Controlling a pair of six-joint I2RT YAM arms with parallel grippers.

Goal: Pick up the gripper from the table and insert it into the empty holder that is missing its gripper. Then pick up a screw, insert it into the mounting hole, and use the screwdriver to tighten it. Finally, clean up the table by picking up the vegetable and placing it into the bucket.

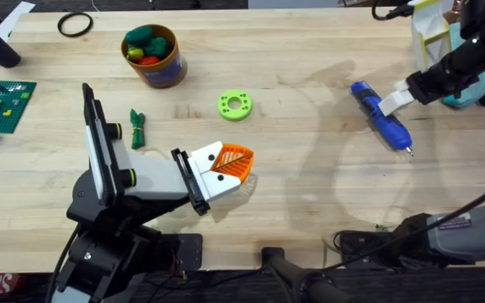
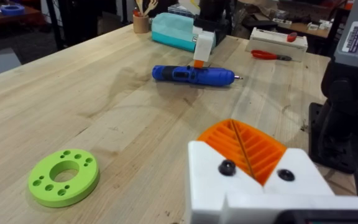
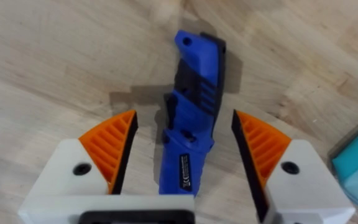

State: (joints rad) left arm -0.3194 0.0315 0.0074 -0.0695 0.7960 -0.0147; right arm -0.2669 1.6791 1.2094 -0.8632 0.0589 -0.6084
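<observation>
The blue screwdriver (image 1: 382, 118) (image 2: 191, 74) (image 3: 190, 124) lies on the table (image 1: 310, 202) at the right, metal tip toward me. My right gripper (image 1: 397, 99) (image 3: 185, 121) hangs over its rear half, open, with an orange pad on each side and not touching it. My left gripper (image 1: 242, 162) (image 2: 241, 140) is shut with nothing in it, low over the table's middle. The dark-green vegetable (image 1: 136, 128) lies left of centre, beside my left arm. The yellow-brown bucket (image 1: 165, 74) stands at the back left with toys inside. The holder and the screw are in view on my left gripper.
A lime-green ring (image 1: 235, 105) (image 2: 63, 177) lies between the bucket and the screwdriver. A green brick plate (image 1: 2, 97) sits at the far left and a black ring (image 1: 74, 25) at the back. A teal box (image 2: 173, 31) and red pliers (image 2: 269, 56) are at the right.
</observation>
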